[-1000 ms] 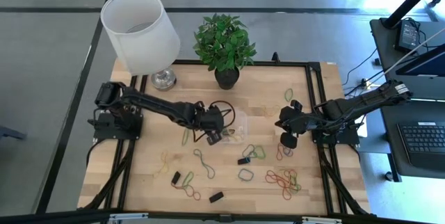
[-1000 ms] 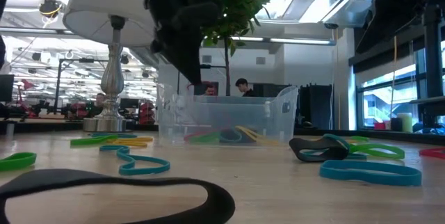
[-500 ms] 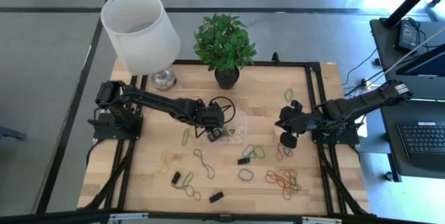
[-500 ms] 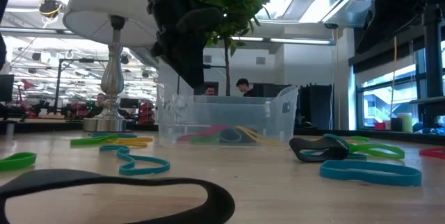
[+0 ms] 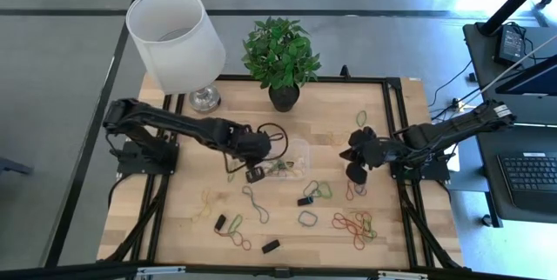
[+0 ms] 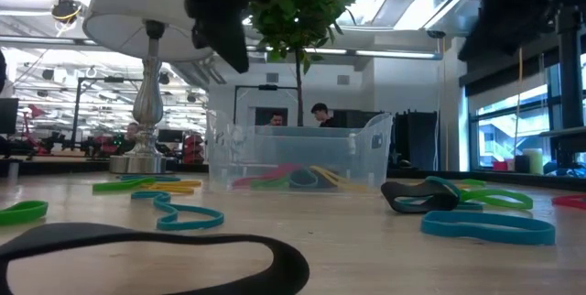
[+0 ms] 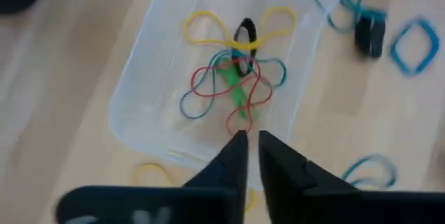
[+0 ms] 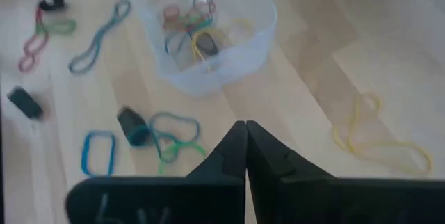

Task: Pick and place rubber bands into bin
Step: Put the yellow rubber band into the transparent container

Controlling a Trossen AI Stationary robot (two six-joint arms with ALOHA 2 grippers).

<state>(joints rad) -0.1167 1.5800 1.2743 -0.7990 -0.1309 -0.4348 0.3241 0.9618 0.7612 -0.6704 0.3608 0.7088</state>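
The clear bin (image 5: pixel 294 160) stands mid-table and holds red, yellow, blue, green and black rubber bands (image 7: pixel 233 78). More rubber bands (image 5: pixel 352 223) lie loose on the wood near the front and right, and a yellow one (image 8: pixel 379 140) lies apart. My left gripper (image 5: pixel 253 174) hangs shut and empty just left of the bin, above its near rim (image 7: pixel 174 151). My right gripper (image 5: pixel 353 173) waits shut and empty to the right of the bin, above the table. In the low view the bin (image 6: pixel 293 153) rests flat on the tabletop.
A lamp with a white shade (image 5: pixel 174 36) and a potted plant (image 5: pixel 280 54) stand at the far edge. Wide black bands (image 5: pixel 271 246) lie near the front, and one (image 6: pixel 137 249) lies close to the low camera. Black rails (image 5: pixel 396 123) run along the table's sides.
My left gripper has risen from over the bin and drawn back toward the table's left edge, tipping and rolling a little. A red band that was not in the bin a second ago now lies there among the others. My right gripper has rolled slightly in place.
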